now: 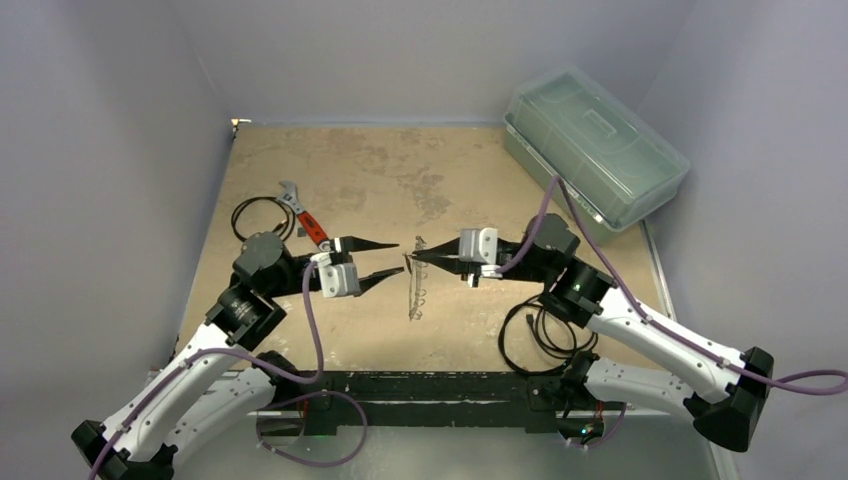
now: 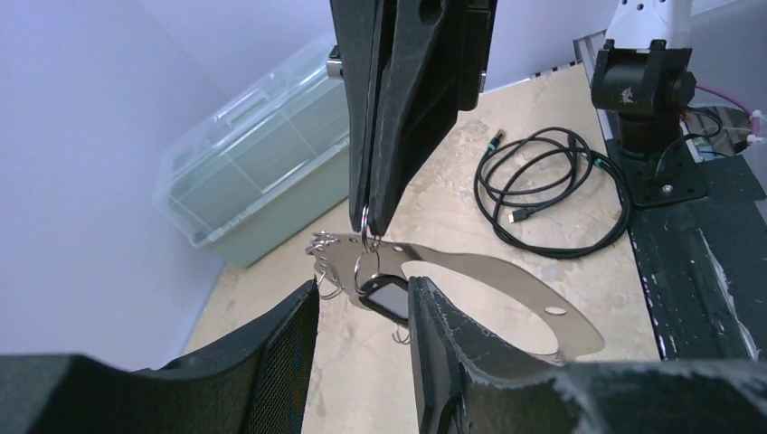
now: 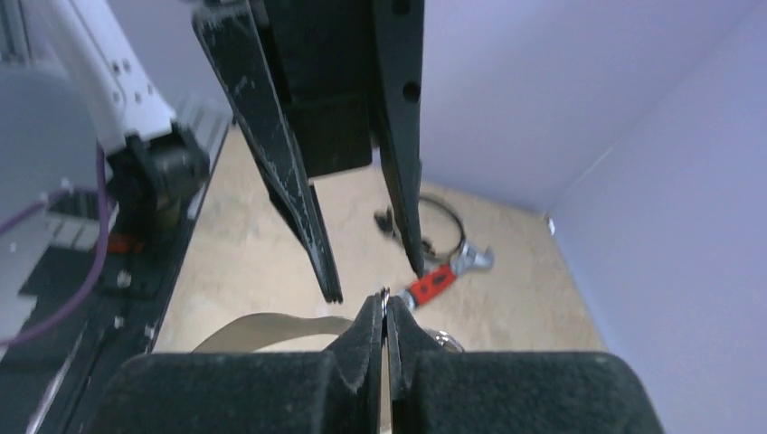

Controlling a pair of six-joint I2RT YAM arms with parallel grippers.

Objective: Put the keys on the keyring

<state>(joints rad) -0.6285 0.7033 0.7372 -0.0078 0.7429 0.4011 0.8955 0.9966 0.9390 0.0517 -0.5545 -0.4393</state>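
Note:
My right gripper (image 1: 412, 258) is shut on a small silver split ring (image 2: 365, 220); the ring's edge shows between its pads in the right wrist view (image 3: 384, 298). From that ring hang the keyring (image 2: 506, 282), a wide silver loop with small rings on its rim, and a key (image 2: 391, 298) with a black head. In the top view the keyring (image 1: 416, 292) shows edge-on below the right fingertips. My left gripper (image 1: 385, 262) is open and faces the right one. In the left wrist view the key lies between its fingers (image 2: 434, 334), close to the right one. I cannot tell if they touch.
A red-handled wrench (image 1: 306, 218) and a coiled black cable (image 1: 255, 214) lie behind the left arm. Another black cable (image 1: 545, 335) lies by the right arm's base. A clear lidded box (image 1: 595, 145) stands at the back right.

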